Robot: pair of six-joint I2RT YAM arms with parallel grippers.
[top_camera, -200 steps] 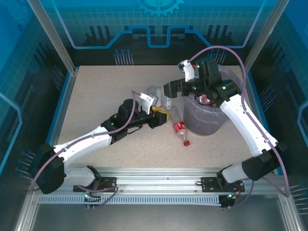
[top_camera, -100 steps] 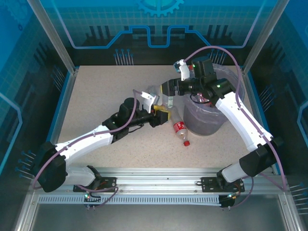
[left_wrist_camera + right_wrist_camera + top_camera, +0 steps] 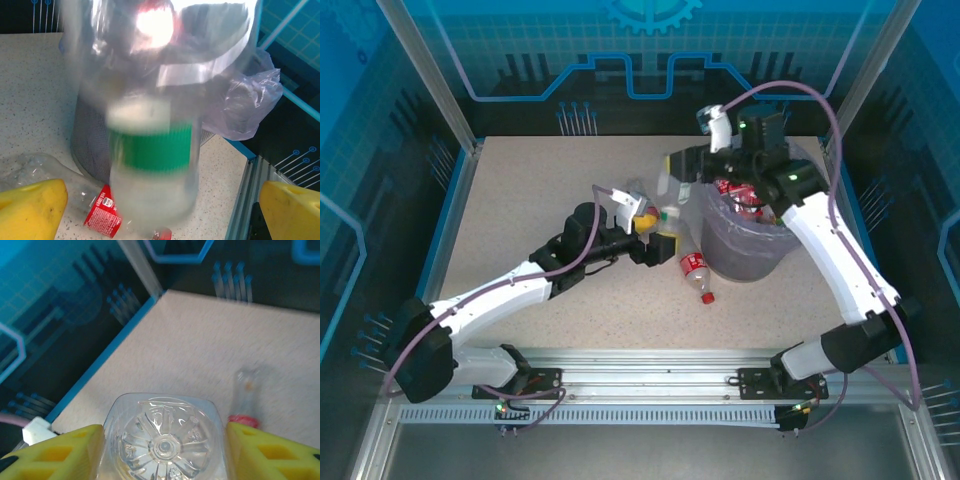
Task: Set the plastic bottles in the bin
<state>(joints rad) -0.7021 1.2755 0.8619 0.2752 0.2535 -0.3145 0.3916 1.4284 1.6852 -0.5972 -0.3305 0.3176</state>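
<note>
- Holding a green-labelled bottle (image 3: 150,150) in the right hand (image 3: 162,432), fingers pinching it near its base. It hangs just left of the bin (image 3: 752,255) rim, not yet over the opening.
- My plan: carry it right until it is fully over the rim, keep clear of the loose liner bag (image 3: 247,100), then release low. It's a light bottle and could bounce out.
- Left hand (image 3: 653,232) is spread, gripping nothing, close under the bottle. I'd keep it out of the path.
- Red-labelled bottle (image 3: 695,268) lies on the tabletop (image 3: 520,200) just beside the bin foot; I'd take it next.
- Versus half a second ago: right hand is higher, bottle lifted with it; left hand roughly where it was.
</note>
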